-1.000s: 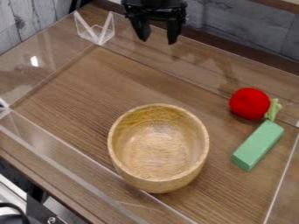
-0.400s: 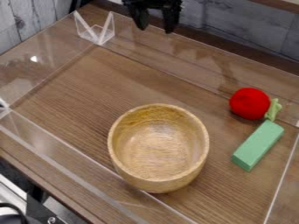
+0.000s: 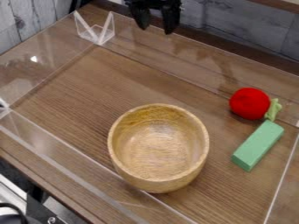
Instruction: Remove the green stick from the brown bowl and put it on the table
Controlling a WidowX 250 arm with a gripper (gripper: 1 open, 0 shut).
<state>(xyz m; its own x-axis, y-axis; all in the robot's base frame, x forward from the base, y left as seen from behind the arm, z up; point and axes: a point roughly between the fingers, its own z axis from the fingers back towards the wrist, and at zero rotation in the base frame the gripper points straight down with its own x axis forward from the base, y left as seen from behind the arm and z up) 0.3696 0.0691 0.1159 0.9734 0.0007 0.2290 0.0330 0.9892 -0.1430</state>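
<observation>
The green stick (image 3: pixel 258 145) lies flat on the table (image 3: pixel 105 87) at the right, outside the bowl, just below the red ball. The brown bowl (image 3: pixel 159 146) stands empty in the lower middle of the camera view. My gripper (image 3: pixel 156 24) hangs at the top edge of the view, far from both, its two black fingers (image 3: pixel 140 19) spread apart and holding nothing. Its upper part is cut off by the frame.
A red ball (image 3: pixel 249 102) with a small yellow-green piece (image 3: pixel 274 109) sits by the right end of the back acrylic wall (image 3: pixel 281 188). Low clear walls edge the tabletop on the left (image 3: pixel 35 61) and front. A clear bracket (image 3: pixel 96 29) stands at the back left.
The gripper has risen slightly toward the top of the view and rolled a little. The stick, bowl and ball have not moved.
</observation>
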